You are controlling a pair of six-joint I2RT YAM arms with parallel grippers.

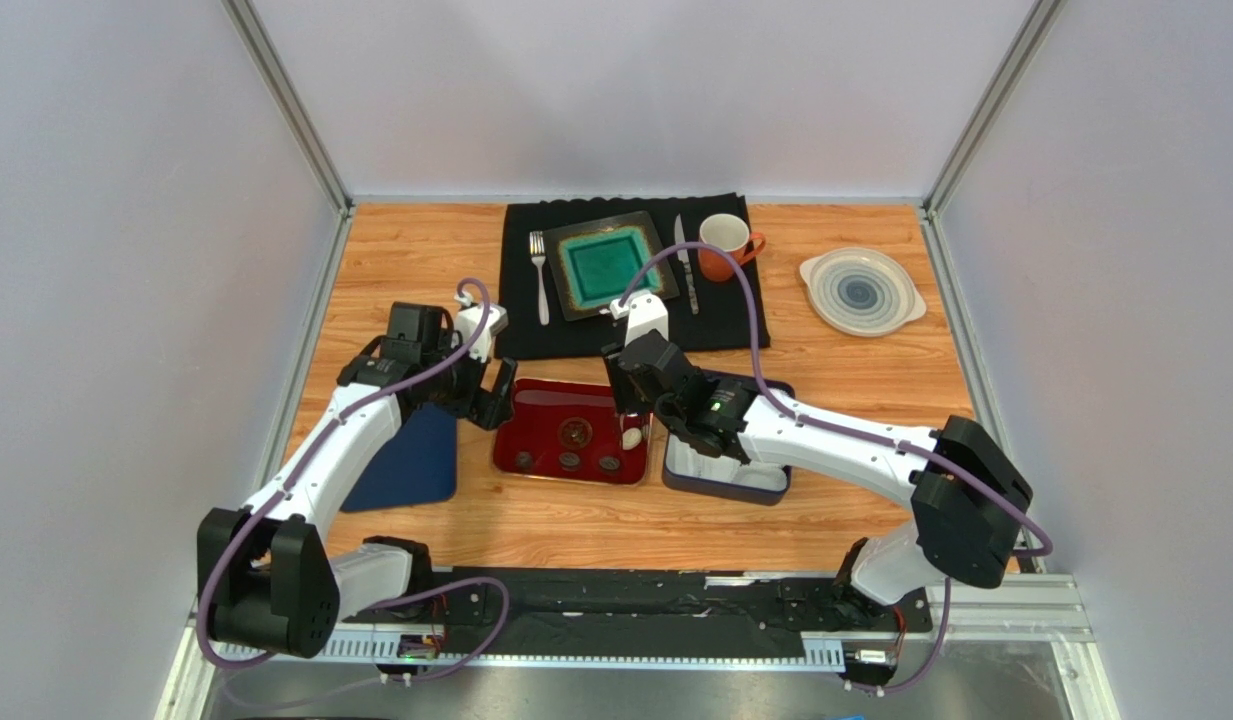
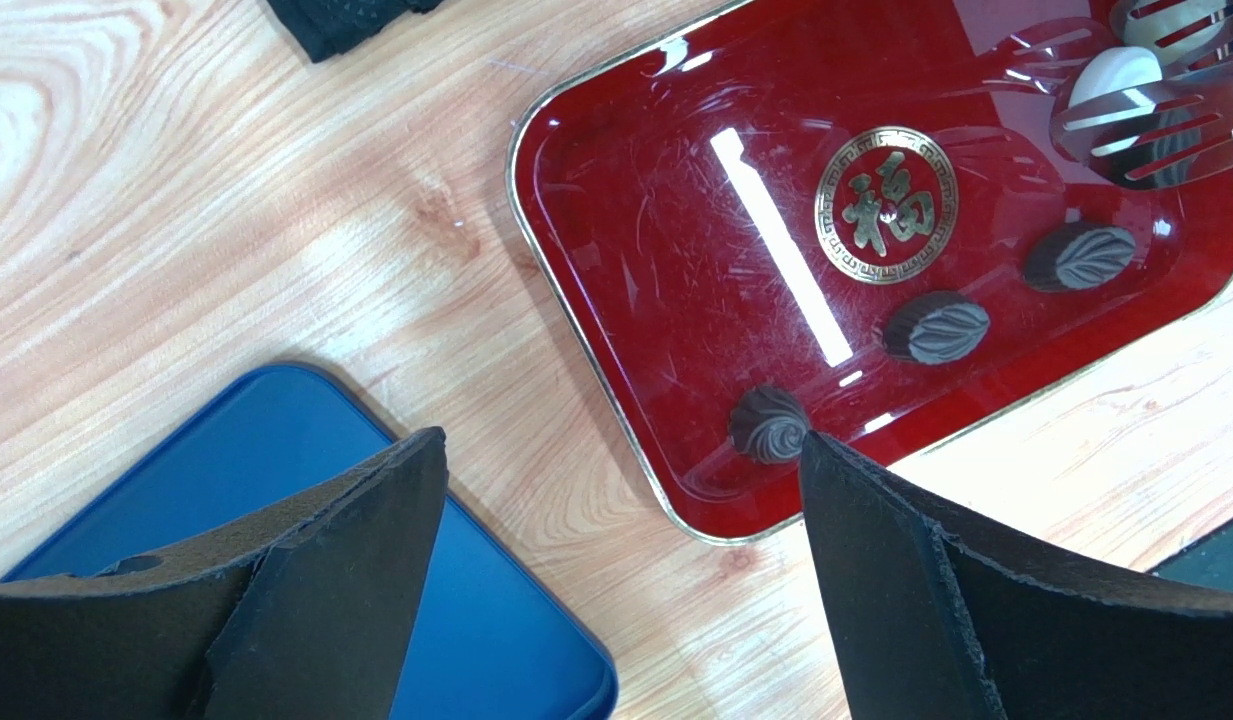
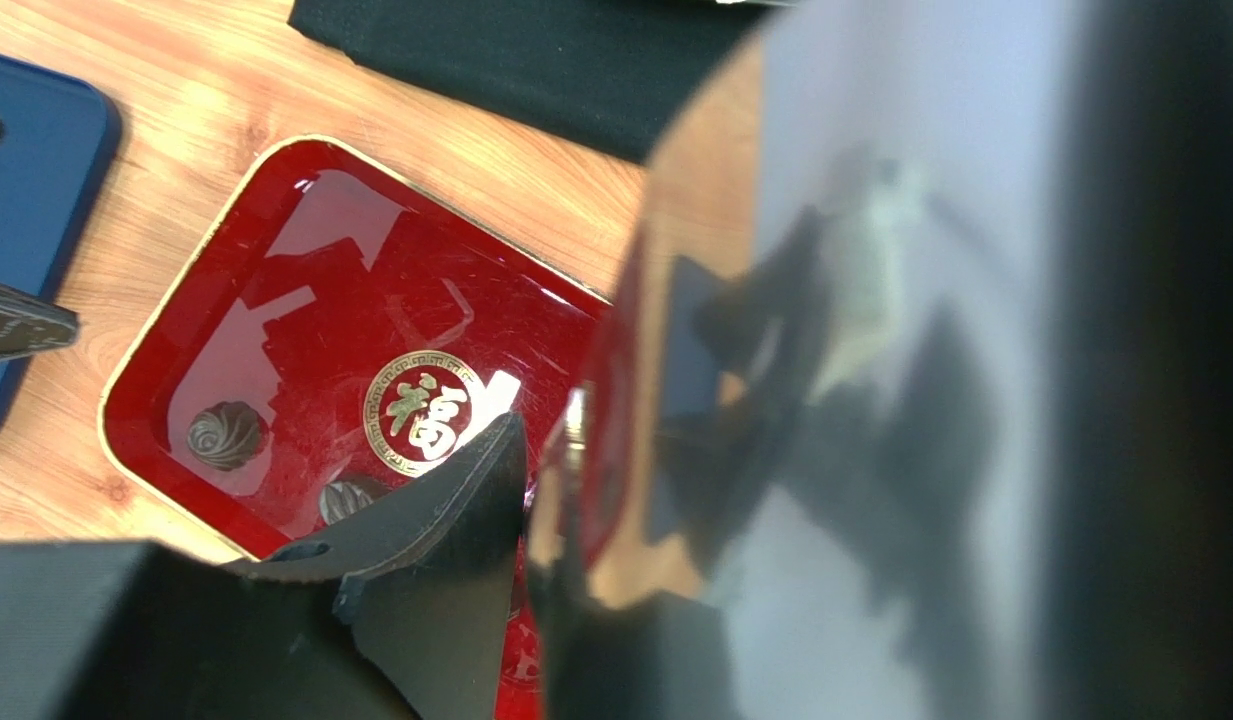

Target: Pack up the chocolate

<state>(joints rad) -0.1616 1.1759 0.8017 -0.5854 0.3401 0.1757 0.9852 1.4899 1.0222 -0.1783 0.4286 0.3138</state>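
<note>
Left gripper [image 2: 619, 450] hangs wide open, empty, by the red tray's [image 2: 637, 225] left edge. 3 dark chocolates [image 2: 938, 327] line its near edge: probably light, hard, easily marked, so pinch their sides. Farther, right gripper [image 1: 631, 405] clamps metal tongs [image 2: 1163, 128] around a white piece [image 2: 1115, 75].

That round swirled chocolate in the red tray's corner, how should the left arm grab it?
Probably straight down, pinching the swirled chocolate across its round sides. It is a low dome lying flat close to the rim of the tray, which would block a sideways approach.
</note>
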